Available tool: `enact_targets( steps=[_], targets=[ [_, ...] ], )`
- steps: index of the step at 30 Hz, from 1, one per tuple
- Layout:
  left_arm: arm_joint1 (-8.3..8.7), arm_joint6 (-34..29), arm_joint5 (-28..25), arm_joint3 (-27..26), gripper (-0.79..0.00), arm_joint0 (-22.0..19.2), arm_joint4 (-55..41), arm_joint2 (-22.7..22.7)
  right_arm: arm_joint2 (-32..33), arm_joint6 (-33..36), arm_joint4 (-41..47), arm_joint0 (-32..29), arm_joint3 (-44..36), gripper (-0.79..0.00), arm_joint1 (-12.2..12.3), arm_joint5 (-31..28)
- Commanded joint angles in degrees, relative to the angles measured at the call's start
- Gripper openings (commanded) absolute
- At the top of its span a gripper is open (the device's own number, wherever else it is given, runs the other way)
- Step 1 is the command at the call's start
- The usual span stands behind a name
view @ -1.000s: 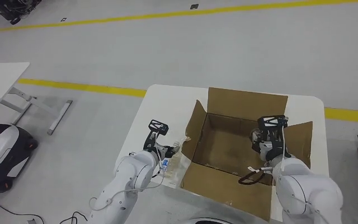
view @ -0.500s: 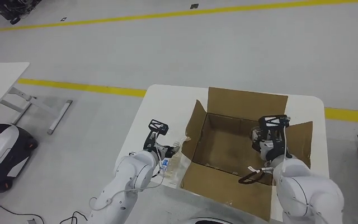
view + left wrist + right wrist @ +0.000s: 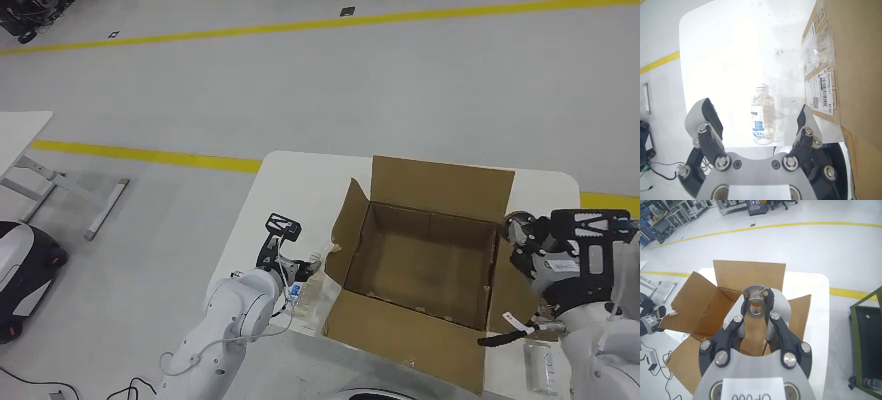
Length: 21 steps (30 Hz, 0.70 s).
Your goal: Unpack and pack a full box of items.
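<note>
- Right wrist view: the right gripper [image 3: 757, 303] is drawn in narrow on a metal flanged bushing [image 3: 755, 309]; the pads clamp its collar from both sides; the bore faces back toward the wrist.
- Below and beyond this gripper stands the cardboard box [image 3: 702, 306] with all four flaps open; the inner walls in sight are bare cardboard; it rests on the white table [image 3: 819, 313].
- Farther out, well off to one side of the gripper, a green cart [image 3: 865, 306] stands on the floor beside the table.
- Top view: the right gripper [image 3: 525, 235] sits just outside the box's right wall, over the right flap; a spare bottle [image 3: 543, 368] lies on the table nearer the robot than this gripper.
- Left wrist view: the left gripper [image 3: 755, 109] is spread wide and holds nothing; a clear bottle [image 3: 763, 106] lies on the table between the fingers [image 3: 712, 117], touching neither; its cap points away from the gripper; a second cap shows just behind the first, and I cannot tell whether this is another bottle.
- Just beside one finger runs the outer side of the box; printed labels [image 3: 821, 91] are stuck on it; farther ahead a clear plastic bag [image 3: 817, 49] lies against the same side.
- Top view: the left gripper [image 3: 300, 268] is close by the box's left flap.
</note>
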Motion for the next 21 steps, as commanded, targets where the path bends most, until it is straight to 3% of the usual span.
enact_targets(
  steps=[1,9,21],
  targets=[
    [0.00,0.0,0.0,0.0,0.000,0.0,0.0,0.0,2.4,-0.6,0.7,-0.7,-0.2,-0.785,0.2,0.5],
    [0.00,0.0,0.0,0.0,0.000,0.0,0.0,0.0,10.5,-0.4,2.8,-2.7,-0.2,-0.785,0.8,3.3],
    [0.00,0.0,0.0,0.0,0.000,0.0,0.0,0.0,16.5,0.5,3.6,-4.9,1.4,-0.785,1.8,4.0]
  ],
)
